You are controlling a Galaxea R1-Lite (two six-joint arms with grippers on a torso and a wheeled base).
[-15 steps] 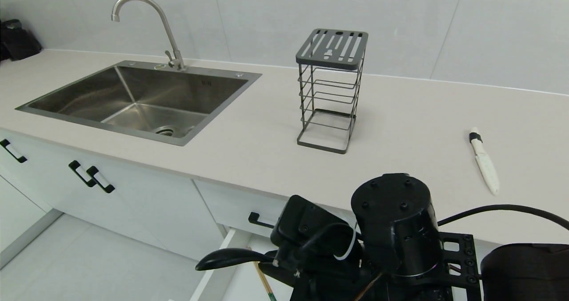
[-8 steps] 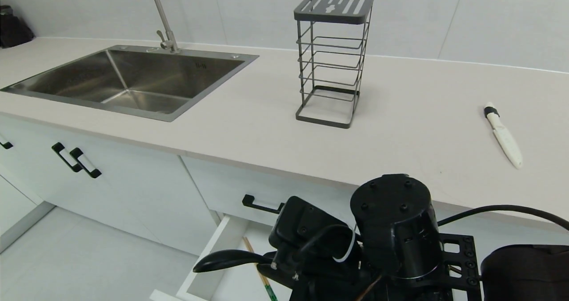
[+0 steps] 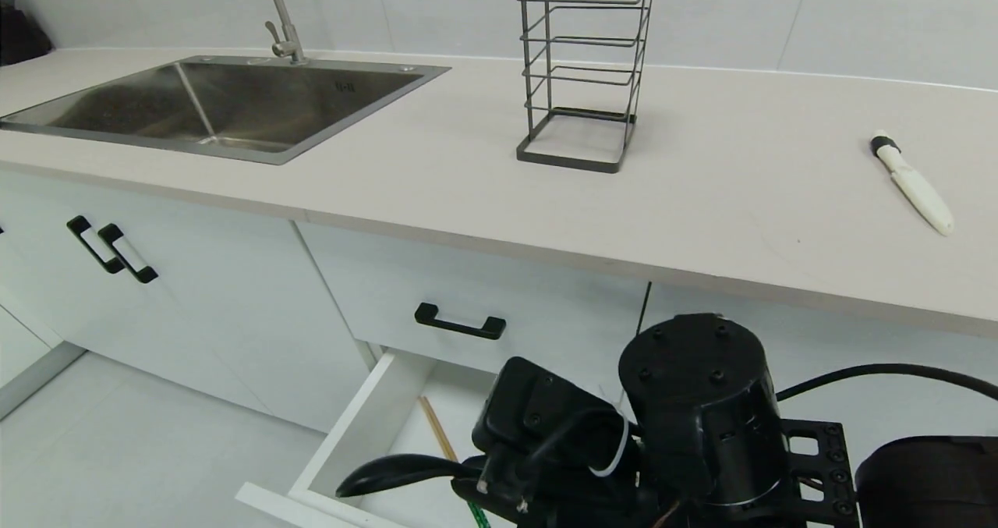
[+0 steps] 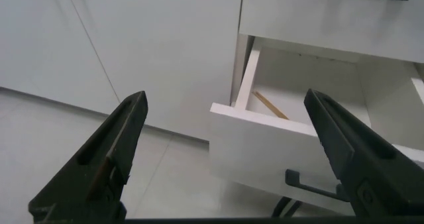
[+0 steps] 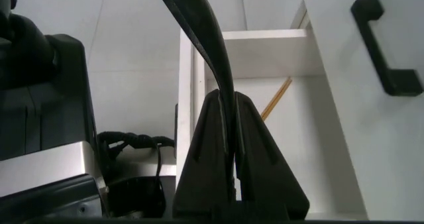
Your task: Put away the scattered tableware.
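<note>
Tilts head cam down, exposing more of open drawer (image 3: 351, 442). Clamps black spoon (image 3: 390, 472) handle in right gripper (image 5: 228, 151) jaws, over drawer rim; left gripper (image 4: 225, 101) jaws wide, empty. Lower spoon fully inside walls before release.

The frame edge cuts off the rack's (image 3: 568, 162) top and the faucet's (image 3: 289, 47) spout; my arm covers the chopstick's (image 3: 438, 428) near end and the spoon's (image 3: 390, 469) handle.
</note>
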